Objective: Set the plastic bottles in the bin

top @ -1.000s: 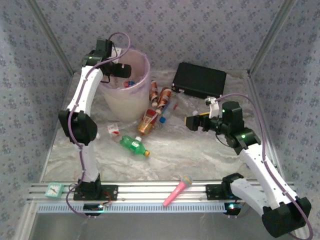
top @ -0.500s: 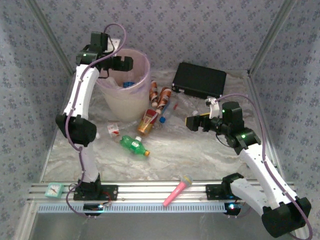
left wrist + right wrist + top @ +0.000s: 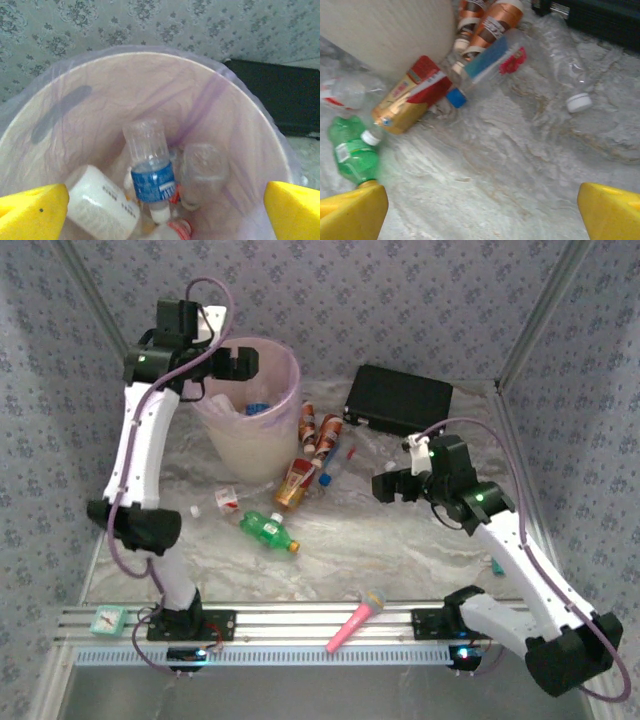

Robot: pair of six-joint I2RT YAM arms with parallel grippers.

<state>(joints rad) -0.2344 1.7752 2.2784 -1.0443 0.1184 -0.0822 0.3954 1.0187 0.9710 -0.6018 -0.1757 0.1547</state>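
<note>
Top external, left jaws: wide apart, empty, above the bin [image 3: 245, 445].
Right jaws: apart, hovering over the worktop [image 3: 400, 540].
Next: probably move toward the black case, then close.

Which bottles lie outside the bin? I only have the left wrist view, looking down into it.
Observer: A green bottle lies on the table, nearer the arms than the bin.
Operator: Any others?
Observer: Two orange-brown bottles lie between the bin and the black case.
Operator: Where is the right claw?
Observer: The right claw hangs open and empty over the table, to the right of those bottles.
</note>
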